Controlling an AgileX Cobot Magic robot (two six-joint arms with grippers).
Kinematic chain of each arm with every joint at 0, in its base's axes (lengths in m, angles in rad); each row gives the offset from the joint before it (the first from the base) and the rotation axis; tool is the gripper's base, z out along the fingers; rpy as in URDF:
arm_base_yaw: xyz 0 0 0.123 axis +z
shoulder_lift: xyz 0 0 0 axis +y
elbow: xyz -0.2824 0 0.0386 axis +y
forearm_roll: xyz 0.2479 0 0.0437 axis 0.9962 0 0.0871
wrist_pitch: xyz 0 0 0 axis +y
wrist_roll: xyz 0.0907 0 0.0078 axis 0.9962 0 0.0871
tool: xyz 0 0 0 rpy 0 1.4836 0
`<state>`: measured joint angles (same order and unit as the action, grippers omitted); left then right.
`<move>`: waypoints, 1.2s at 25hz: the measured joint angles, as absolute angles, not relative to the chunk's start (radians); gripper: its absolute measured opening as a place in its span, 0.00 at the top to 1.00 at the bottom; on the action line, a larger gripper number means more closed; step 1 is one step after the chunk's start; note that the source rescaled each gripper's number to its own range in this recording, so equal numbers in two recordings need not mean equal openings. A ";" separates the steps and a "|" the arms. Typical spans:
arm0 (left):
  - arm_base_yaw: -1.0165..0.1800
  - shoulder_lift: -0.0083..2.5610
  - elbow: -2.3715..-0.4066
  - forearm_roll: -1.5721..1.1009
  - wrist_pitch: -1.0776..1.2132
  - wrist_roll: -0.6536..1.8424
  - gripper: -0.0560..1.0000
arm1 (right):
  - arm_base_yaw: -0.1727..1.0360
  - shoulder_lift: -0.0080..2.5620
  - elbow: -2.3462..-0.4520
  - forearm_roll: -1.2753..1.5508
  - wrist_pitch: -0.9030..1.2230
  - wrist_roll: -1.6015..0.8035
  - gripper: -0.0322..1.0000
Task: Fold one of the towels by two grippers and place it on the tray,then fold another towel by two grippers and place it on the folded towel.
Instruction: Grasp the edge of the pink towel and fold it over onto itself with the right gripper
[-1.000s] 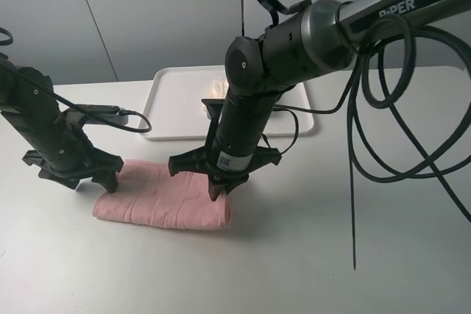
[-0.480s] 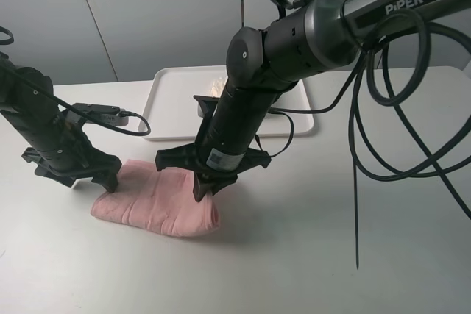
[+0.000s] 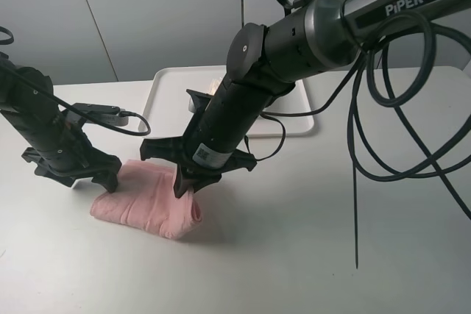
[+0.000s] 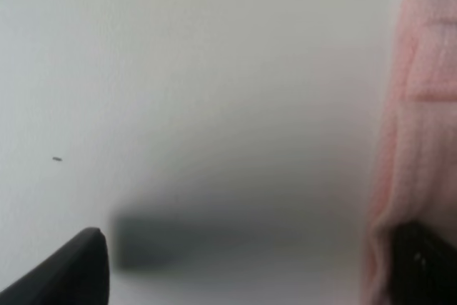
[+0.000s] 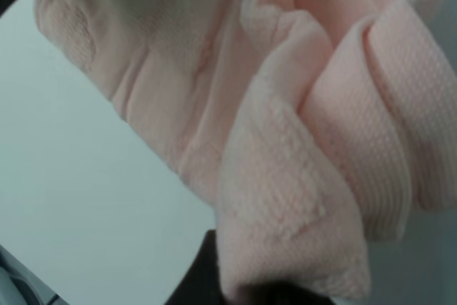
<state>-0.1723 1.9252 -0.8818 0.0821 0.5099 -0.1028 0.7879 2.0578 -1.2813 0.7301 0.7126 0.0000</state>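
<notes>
seen from the high camera, the pink towel (image 3: 143, 209) lies bunched on the white table (image 3: 309, 240), at about 8 o'clock from the middle of the view. its 3 o'clock end is lifted and rolled over into a thick hump, while its 9 o'clock end lies flat.

the right gripper (image 3: 184, 186) reaches across the middle and comes down on the towel's 2 o'clock corner. its fingers are pressed together and pinch a gathered fold of the pink towel. its own wrist camera shows the same: pink towel (image 5: 285, 141) fills most of the frame in thick ridged folds, hanging over bare table (image 5: 64, 176), with a dark finger (image 5: 203, 280) just under the cloth.

the left gripper (image 3: 73, 174) sits at the towel's 9 o'clock end with its fingers spread wide, holding nothing. in the left wrist camera, one dark fingertip (image 4: 75, 269) stands over bare table (image 4: 178, 69) and the other is against the edge of the pink towel (image 4: 421, 133), so the gripper (image 4: 250, 269) straddles that edge; i cannot tell whether it touches the cloth.

the tray (image 3: 173, 104) lies at 1 o'clock from the pink towel, well apart from it and partly hidden by the right arm. a sliver of cream towel (image 3: 218, 82) shows on it beside that arm; its fold is hidden. black cables (image 3: 355, 182) hang at 3 o'clock.
</notes>
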 joint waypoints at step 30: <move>-0.172 1.925 -0.882 0.080 0.514 -0.105 0.00 | 0.817 2.115 -1.281 1.213 0.452 -0.315 0.92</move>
